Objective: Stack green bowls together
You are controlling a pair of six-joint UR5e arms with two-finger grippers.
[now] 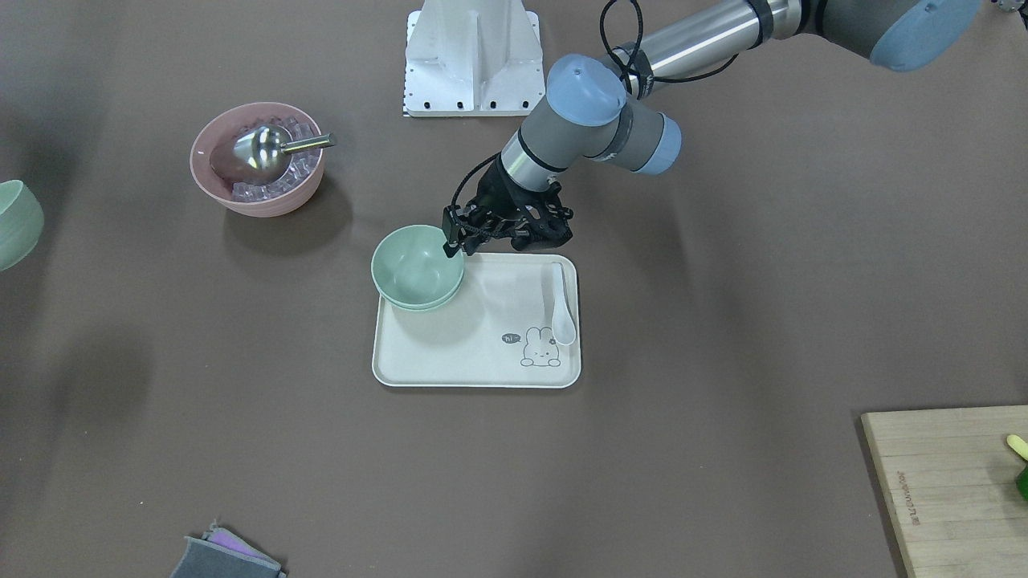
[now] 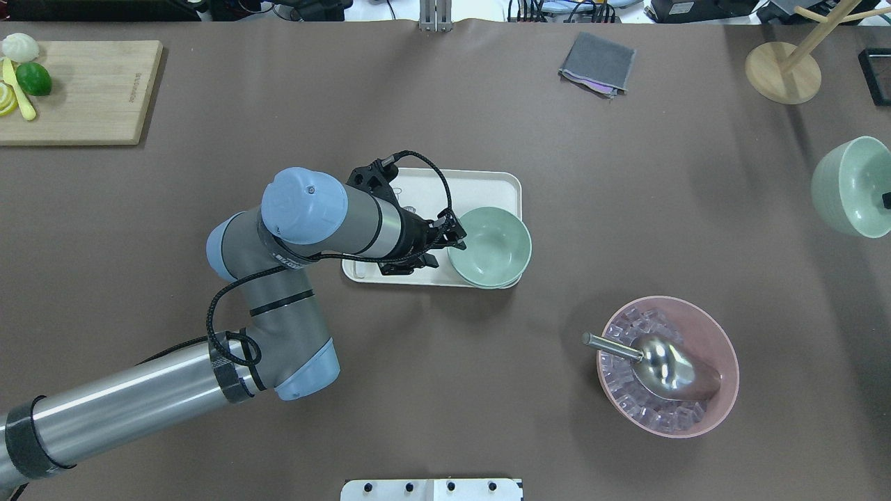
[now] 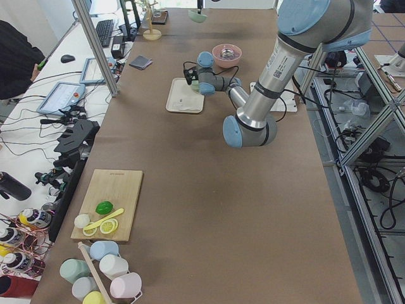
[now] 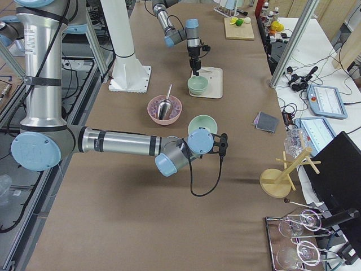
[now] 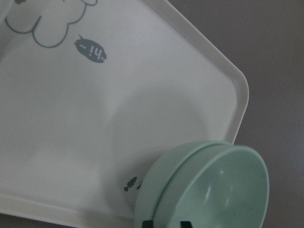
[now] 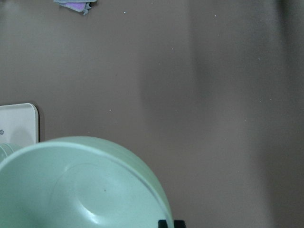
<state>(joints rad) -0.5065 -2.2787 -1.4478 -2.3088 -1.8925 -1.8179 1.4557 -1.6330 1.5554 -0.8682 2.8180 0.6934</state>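
Two pale green bowls sit nested on the near corner of a white tray, the upper one slightly off-centre; they also show in the overhead view and the left wrist view. My left gripper is open, its fingertips straddling the rim of the stack, one inside and one outside. A third green bowl hangs above the table at the far right. My right gripper is shut on its rim.
A pink bowl with ice cubes and a metal scoop stands near the robot's right side. A white spoon lies on the tray. A cutting board, a grey cloth and a wooden stand line the far edge.
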